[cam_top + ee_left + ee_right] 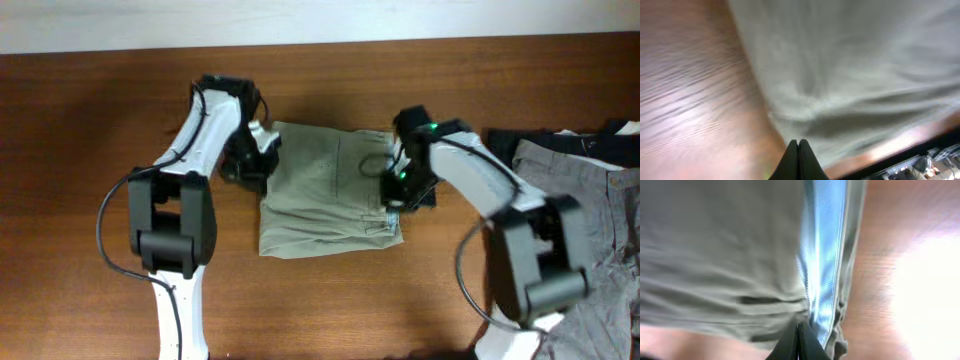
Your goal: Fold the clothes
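On brown wooden table [80, 150], folded khaki shorts [320, 195], left hand [798, 146], right hand [799, 330] both closed tight.

Left pincer [798, 143] closed; right pincer [799, 327] closed (tips touching).

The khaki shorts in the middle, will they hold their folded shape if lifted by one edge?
Probably not: the khaki shorts lie in soft creases, so they look floppy and would likely sag and unfold. They seem thin and light. Pushed across the wooden table, they would probably bunch rather than slide whole.
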`<state>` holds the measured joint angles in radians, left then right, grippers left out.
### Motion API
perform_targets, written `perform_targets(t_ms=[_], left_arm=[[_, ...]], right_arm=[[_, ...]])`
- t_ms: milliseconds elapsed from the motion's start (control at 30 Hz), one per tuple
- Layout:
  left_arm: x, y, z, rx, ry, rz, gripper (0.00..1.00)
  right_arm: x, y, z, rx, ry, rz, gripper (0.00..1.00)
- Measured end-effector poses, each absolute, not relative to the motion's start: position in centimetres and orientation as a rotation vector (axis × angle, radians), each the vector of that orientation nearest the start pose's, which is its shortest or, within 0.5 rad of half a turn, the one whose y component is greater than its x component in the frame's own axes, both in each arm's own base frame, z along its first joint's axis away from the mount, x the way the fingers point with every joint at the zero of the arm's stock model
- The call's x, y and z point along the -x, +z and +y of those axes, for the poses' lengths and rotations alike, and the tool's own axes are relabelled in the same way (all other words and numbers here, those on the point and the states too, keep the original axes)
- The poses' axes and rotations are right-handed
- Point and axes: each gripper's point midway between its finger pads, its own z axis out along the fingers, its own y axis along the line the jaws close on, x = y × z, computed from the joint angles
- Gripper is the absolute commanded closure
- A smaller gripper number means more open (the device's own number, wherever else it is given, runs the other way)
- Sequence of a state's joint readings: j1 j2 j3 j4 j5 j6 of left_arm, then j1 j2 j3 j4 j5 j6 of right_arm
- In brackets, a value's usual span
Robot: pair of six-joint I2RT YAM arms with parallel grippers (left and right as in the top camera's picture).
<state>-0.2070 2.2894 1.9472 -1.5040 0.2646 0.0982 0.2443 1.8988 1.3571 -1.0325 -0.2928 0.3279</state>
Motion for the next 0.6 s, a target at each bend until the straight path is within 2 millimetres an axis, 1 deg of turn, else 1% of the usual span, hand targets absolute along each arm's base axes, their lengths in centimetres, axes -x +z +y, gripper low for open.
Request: perform_targets(t_ms=[33, 67, 100, 133, 167, 200, 233, 267, 300, 333, 400, 433, 467, 500, 567, 600], left_arm=[[-37.4, 6.6, -12.3, -0.457, -0.421, 3.322, 0.97], [-39.9, 7.9, -12.8, -0.468, -0.415, 3.217, 0.97], [-42.1, 8.6, -13.3, -0.480, -0.411, 3.115, 0.97], [-44.9, 9.2, -14.0, -0.490, -0.411, 2.993, 0.97], [-46.7, 9.6, -14.6, -0.498, -0.422, 2.910, 0.97], [-47.4, 9.7, -14.9, -0.502, -0.434, 2.875, 0.97], [-48.4, 10.0, -15.4, -0.508, -0.445, 2.824, 0.98], [-48.8, 9.6, -15.7, -0.514, -0.455, 2.811, 0.98], [-49.2, 8.9, -16.0, -0.518, -0.463, 2.808, 0.99], [-49.5, 7.4, -16.3, -0.522, -0.470, 2.820, 0.99], [-49.0, 2.9, -16.3, -0.521, -0.480, 2.907, 0.99], [-48.6, 1.0, -16.2, -0.518, -0.485, 2.949, 0.99], [-48.6, 0.7, -16.1, -0.508, -0.506, 2.955, 0.99], [-48.7, 0.8, -15.6, -0.494, -0.503, 2.960, 0.99], [-48.4, 0.7, -15.1, -0.479, -0.507, 2.977, 0.99], [-48.1, 0.8, -14.4, -0.459, -0.507, 3.000, 0.99]], right_arm=[[-34.6, 7.3, 13.2, -0.097, 0.472, 3.064, 0.96], [-36.5, 9.2, 13.4, -0.070, 0.491, 2.954, 0.96], [-38.6, 11.0, 13.8, -0.043, 0.512, 2.838, 0.96], [-40.8, 12.9, 14.4, -0.014, 0.535, 2.720, 0.96], [-42.4, 13.9, 14.7, 0.002, 0.548, 2.643, 0.96], [-43.1, 14.2, 14.9, 0.008, 0.554, 2.608, 0.96], [-44.2, 14.0, 15.1, 0.014, 0.559, 2.575, 0.96], [-44.8, 13.3, 15.3, 0.012, 0.560, 2.572, 0.96], [-45.1, 12.2, 15.4, 0.000, 0.561, 2.587, 0.96], [-45.4, 9.7, 15.3, -0.025, 0.556, 2.634, 0.96], [-45.0, 6.0, 15.1, -0.074, 0.546, 2.722, 0.96], [-44.5, 4.6, 14.7, -0.099, 0.537, 2.767, 0.96], [-43.9, 2.7, 14.0, -0.145, 0.525, 2.826, 0.96], [-43.2, 1.7, 13.4, -0.179, 0.516, 2.870, 0.96], [-42.5, 1.1, 11.9, -0.239, 0.500, 2.910, 0.96], [-42.4, 1.0, 11.3, -0.262, 0.496, 2.918, 0.96]])
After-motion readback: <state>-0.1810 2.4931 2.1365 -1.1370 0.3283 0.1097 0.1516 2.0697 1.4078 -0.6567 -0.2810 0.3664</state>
